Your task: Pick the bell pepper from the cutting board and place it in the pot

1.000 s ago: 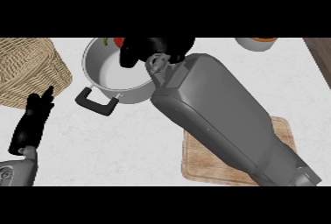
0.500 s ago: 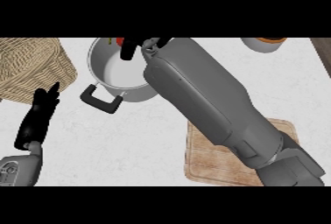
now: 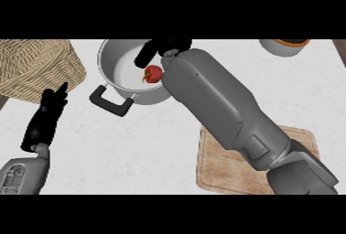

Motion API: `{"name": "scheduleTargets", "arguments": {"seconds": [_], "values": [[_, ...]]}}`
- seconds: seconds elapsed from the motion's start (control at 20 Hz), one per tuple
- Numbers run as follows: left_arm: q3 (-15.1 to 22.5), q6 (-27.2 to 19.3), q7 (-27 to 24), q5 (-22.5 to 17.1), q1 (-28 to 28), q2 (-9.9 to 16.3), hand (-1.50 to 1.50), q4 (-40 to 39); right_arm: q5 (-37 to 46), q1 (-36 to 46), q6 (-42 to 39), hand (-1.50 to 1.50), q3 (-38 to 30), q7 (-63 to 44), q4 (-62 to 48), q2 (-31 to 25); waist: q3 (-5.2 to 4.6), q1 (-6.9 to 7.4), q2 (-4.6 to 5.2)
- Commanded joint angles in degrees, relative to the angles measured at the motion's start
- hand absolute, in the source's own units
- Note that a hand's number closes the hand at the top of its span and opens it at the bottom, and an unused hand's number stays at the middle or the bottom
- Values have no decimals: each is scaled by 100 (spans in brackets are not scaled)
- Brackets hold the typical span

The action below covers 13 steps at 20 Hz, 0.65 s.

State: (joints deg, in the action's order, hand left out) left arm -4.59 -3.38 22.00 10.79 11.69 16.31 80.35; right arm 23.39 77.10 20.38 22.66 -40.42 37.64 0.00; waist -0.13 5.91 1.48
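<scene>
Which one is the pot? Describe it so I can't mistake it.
Find the woven basket at the counter's upper left. Just right of it stands the pot: round, grey metal, black handle, a red pepper inside, the right hand above it.

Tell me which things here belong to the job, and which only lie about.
Job: bell pepper, now inside the pot; cutting board; right hand above the pot.

Lying about: wicker basket; cup at the top right; resting left hand.

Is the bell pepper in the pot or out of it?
In. The red bell pepper lies inside the pot, on its floor, beside the right hand.
</scene>
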Motion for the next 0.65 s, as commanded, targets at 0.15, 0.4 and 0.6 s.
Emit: {"name": "scheduleTargets", "arguments": {"seconds": [0.15,0.4,0.6], "values": [[-8,24,-72,54,-75,52,0,-34,-802,-187,1764,-150,-220,813,67,0,7,13,-7],[-52,-188,-90,103,-306,-94,0,-21,-1051,-145,2676,-150,-631,1316,36,0,10,-227,-72],[-197,25,-182,-74,-459,29,0,12,-1326,-486,3156,-150,-585,1670,50,0,10,-355,-106]]}}
